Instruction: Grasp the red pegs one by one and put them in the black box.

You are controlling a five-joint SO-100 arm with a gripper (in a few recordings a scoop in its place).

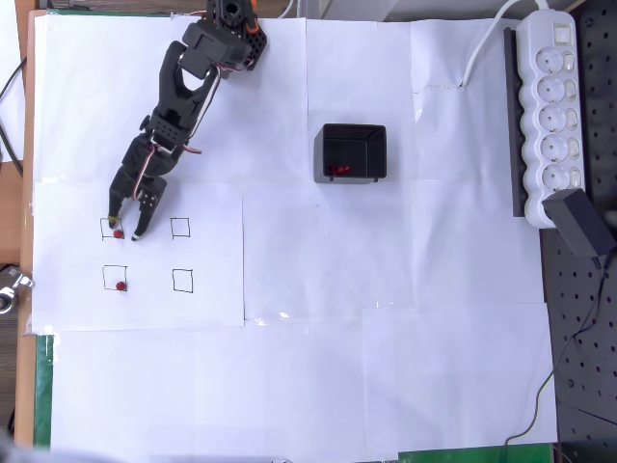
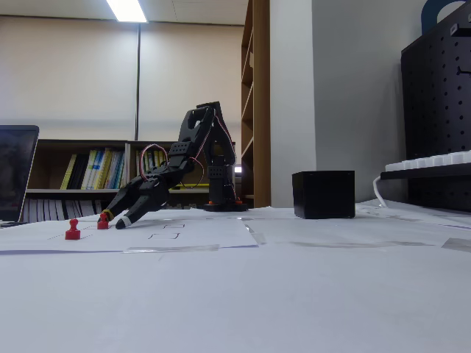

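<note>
The table [image 1: 386, 386] carried one arm [image 1: 183, 87], one box [image 1: 353, 152], four drawn squares and the pegs. The arm reached from the far edge toward the left edge in the overhead view. The box stood near the middle of the far half, well apart from the squares, and red showed on its floor [image 1: 336, 171]; I judged that to be pegs already dropped in, probably two, though the count there was too small to tell.

The squares sat in two rows of two near the left edge. The two right ones, [image 1: 180, 228] and [image 1: 182, 280], were bare. The left ones each held a peg: [image 1: 119, 233] and [image 1: 120, 285].

The pincer [image 1: 126, 230] was down at the paper, parted, its fingers on either side of the upper peg, not yet closed on it. So roughly half seemed done, two pegs left.
</note>
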